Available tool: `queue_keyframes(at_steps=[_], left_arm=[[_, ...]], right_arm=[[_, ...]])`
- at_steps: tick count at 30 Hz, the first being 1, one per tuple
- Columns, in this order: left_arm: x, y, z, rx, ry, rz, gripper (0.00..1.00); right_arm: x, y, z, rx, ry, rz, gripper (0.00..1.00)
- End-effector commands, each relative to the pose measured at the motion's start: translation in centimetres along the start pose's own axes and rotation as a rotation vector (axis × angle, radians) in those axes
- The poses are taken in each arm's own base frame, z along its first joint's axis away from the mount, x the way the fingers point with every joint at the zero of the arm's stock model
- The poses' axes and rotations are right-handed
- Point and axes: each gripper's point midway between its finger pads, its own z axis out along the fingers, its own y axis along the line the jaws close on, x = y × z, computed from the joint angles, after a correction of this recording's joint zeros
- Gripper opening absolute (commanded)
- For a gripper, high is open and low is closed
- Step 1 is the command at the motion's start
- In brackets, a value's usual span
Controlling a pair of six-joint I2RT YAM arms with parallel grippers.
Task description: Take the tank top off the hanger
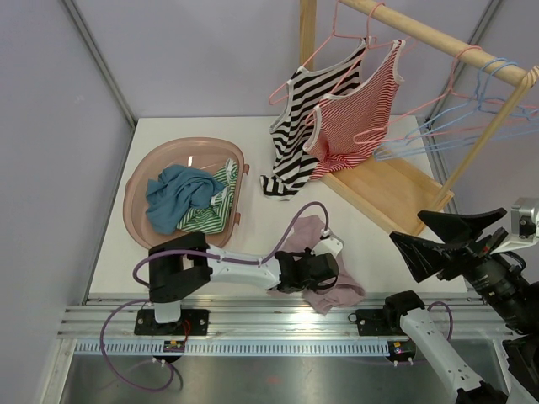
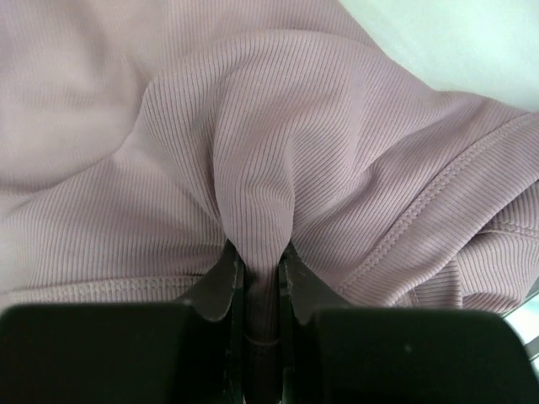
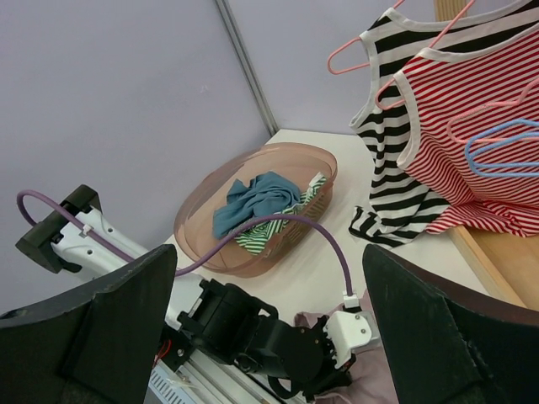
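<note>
Top external: basket [image 1: 137,181] holds blue garment [image 1: 175,194] and green-striped garment [image 1: 212,212].

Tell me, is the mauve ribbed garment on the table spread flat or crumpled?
Crumpled: the mauve ribbed garment rises in folds, one pinched by the shut left tool.

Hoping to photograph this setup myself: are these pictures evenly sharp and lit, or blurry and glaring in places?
Top view: sharp, with glare on the metal rail. Left wrist view: the pink fabric shows crisp ribs, but the left gripper pinching it is dark and soft-edged. Right wrist view: the striped tops are clear; the open right gripper shows dark, blurry fingers.
</note>
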Motion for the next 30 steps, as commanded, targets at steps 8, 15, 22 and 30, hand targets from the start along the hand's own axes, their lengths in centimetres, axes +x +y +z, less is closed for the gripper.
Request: queue_keyframes(at_steps=[8,15,22,30], left_arm=[[-7.8,6.2,-10.4,-0.150,-0.207,-0.049,0.00],[-11.9,11.6,-16.7,-0.255,-0.301,-0.138,0.00],[-16.0,19.5,-23.6,-0.350,-0.422,-0.290,0.00],[-17.5,31.1,-27.9,-0.533,-0.440,-0.486,0.00]], right_arm=[[-0.4,0.4,-0.3,-0.020,-0.026,-0.026,0.99],[-0.8,0.5,-0.6,-0.020,-0.045,-0.030,1.00],[-0.5,0.2,0.0,-0.020,-0.042,-0.020,0.99],[-0.1,-0.2,1.0,-0.022,-0.035,-0.010,1.00]])
